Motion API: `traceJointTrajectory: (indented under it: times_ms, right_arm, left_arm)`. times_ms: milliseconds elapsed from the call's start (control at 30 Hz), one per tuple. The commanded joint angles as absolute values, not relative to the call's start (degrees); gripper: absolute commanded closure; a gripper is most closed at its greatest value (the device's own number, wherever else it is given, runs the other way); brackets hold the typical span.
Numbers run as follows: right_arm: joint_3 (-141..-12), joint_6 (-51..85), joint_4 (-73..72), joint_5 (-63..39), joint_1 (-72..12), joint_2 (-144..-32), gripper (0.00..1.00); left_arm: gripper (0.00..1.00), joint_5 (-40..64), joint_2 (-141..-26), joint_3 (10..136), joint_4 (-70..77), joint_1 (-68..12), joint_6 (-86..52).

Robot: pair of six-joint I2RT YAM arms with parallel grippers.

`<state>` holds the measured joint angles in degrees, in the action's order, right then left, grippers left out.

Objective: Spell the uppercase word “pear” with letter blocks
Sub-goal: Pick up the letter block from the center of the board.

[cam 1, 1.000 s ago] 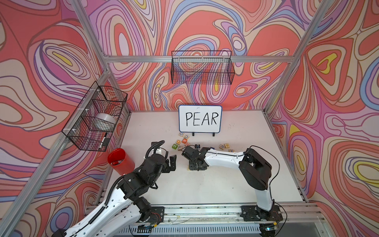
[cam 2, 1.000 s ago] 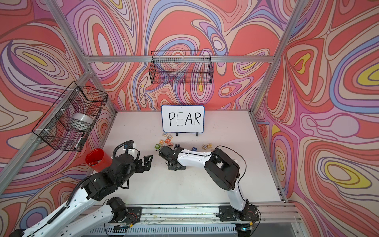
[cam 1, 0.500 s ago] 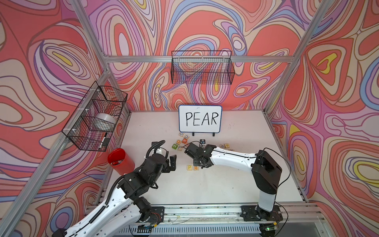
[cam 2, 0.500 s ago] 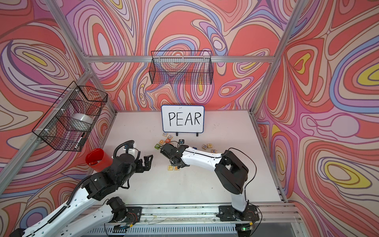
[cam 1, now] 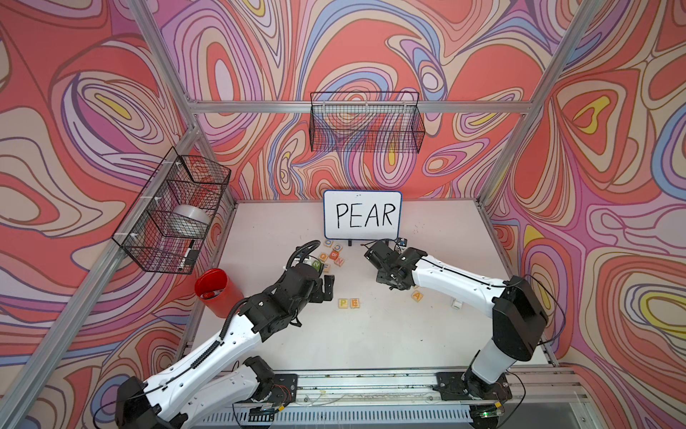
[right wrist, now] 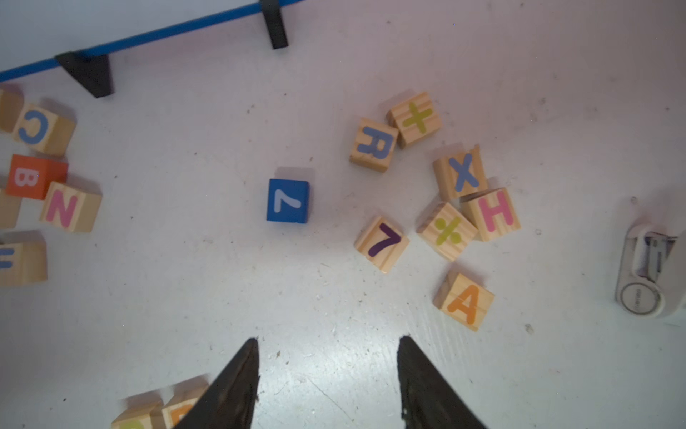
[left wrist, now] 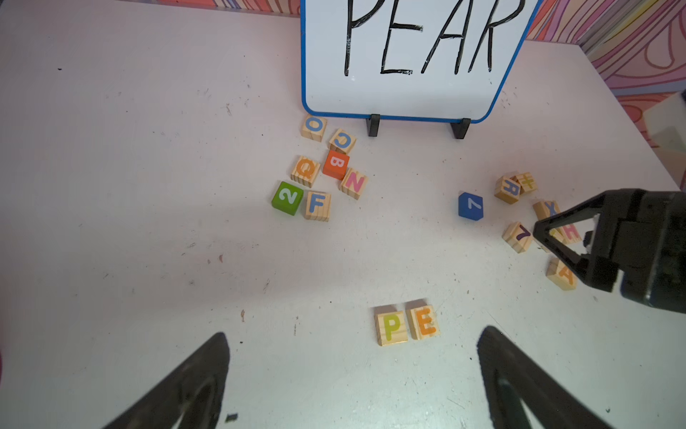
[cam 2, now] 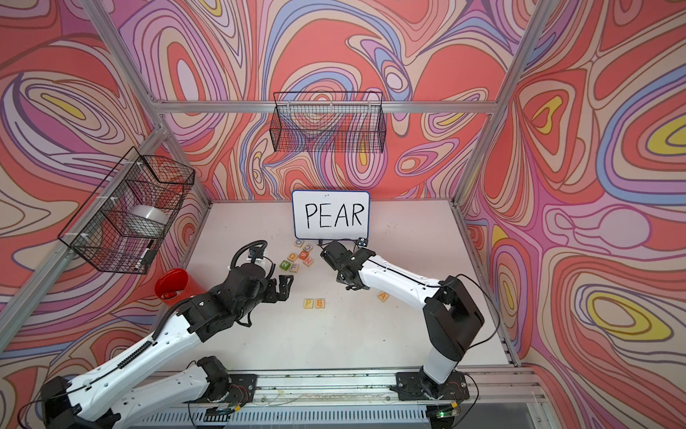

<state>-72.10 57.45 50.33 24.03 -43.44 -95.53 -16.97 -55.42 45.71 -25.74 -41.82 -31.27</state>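
Note:
The yellow P block point(left wrist: 391, 326) and the orange-yellow E block point(left wrist: 424, 321) lie side by side on the white table, also seen as P point(cam 1: 343, 303) and E point(cam 1: 355, 303) in a top view. The orange A block point(right wrist: 466, 301) lies to their right, at the edge of a cluster of blocks. Further back, the blue R block point(right wrist: 374, 145) touches a plus-sign block. My left gripper point(left wrist: 354, 332) hovers open and empty just left of the P and E pair. My right gripper point(right wrist: 328, 338) is open and empty, raised between the pair and the right-hand cluster of blocks.
A whiteboard point(cam 1: 362, 220) reading PEAR stands at the back. Several other blocks point(left wrist: 319, 171) sit left of its feet. A blue 7 cube point(right wrist: 287, 200) and more blocks point(right wrist: 464, 208) lie on the right. A red cup point(cam 1: 217, 291) and a small white device point(right wrist: 646, 275) flank the work area.
My right gripper opened and let go of the E block beside the P. It then drew back and to the right, towards the whiteboard. The left arm has barely moved.

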Motion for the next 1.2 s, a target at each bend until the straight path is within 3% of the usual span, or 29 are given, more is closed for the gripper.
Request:
traceJointTrajectory:
  times_ms: [0, 400, 733, 1167]
  right_arm:
    - [-68.3, 60.9, 53.2, 24.3, -41.1, -93.0, 0.39]
    - [-59.0, 64.6, 51.0, 22.6, -33.7, -87.8, 0.2]
    - [-54.1, 64.5, 44.1, 17.9, -31.1, -89.0, 0.21]
    - [-50.3, 64.7, 34.9, 16.0, -29.4, -93.5, 0.28]
  left_arm:
    - [0.0, -14.1, -59.4, 48.3, -19.4, -41.3, -30.0]
    - [0.0, 6.9, -80.2, 60.1, -6.0, -41.4, -24.9]
    - [0.0, 11.8, -87.8, 67.8, -6.2, -41.4, -21.9]
    - [0.0, 11.0, -86.9, 67.5, -7.9, -41.3, -20.8]
